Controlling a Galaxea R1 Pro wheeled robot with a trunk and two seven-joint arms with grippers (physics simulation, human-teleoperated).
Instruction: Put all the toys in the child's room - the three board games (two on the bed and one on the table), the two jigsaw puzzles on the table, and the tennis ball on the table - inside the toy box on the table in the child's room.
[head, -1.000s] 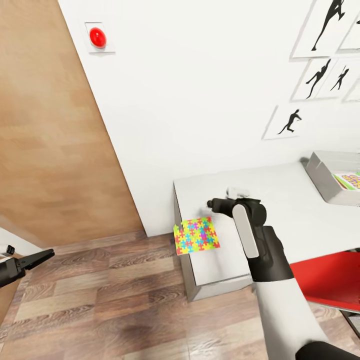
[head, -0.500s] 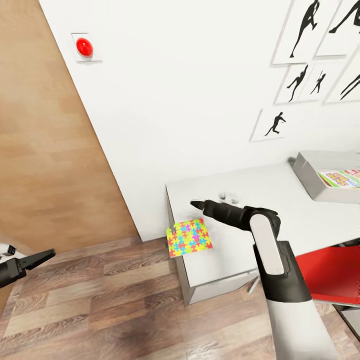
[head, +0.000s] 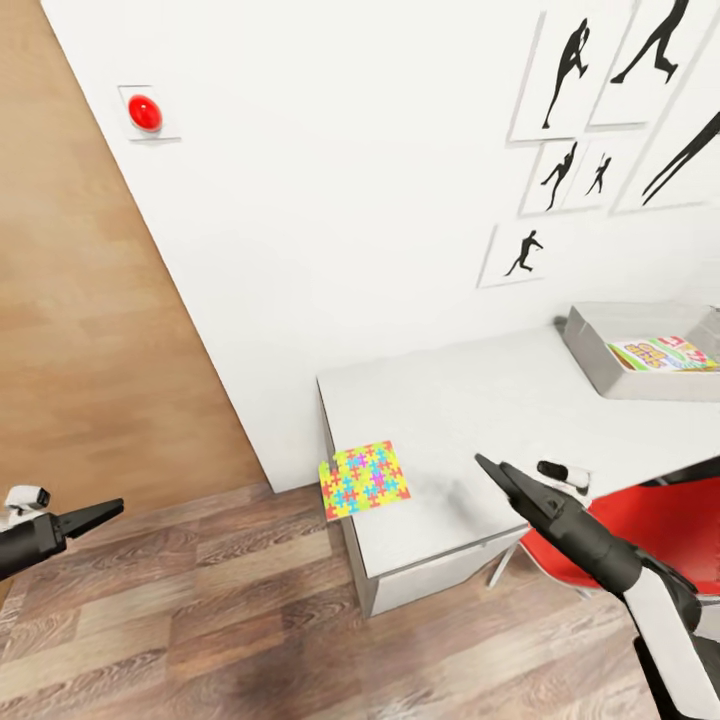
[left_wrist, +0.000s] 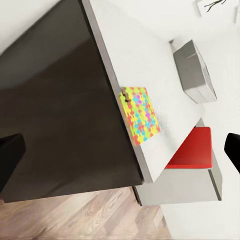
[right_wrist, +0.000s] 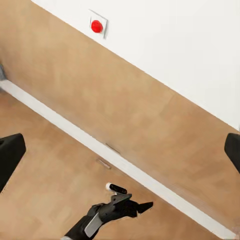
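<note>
A jigsaw puzzle (head: 364, 480) lies flat on the table (head: 470, 420), overhanging its near left corner above the wood floor (head: 200, 620); the toy box (head: 640, 350) sits far along the tabletop by the wall, a board game (head: 664, 353) inside; the right gripper (head: 497, 476) hovers over the table's front edge, fingers open; the left gripper (head: 100, 512) hangs well apart over the floor, fingers open; a red chair (head: 650, 520) stands beside the table.

Head camera looks steeply down on the table (head: 470, 400); left wrist sees it too (from closer up)
</note>
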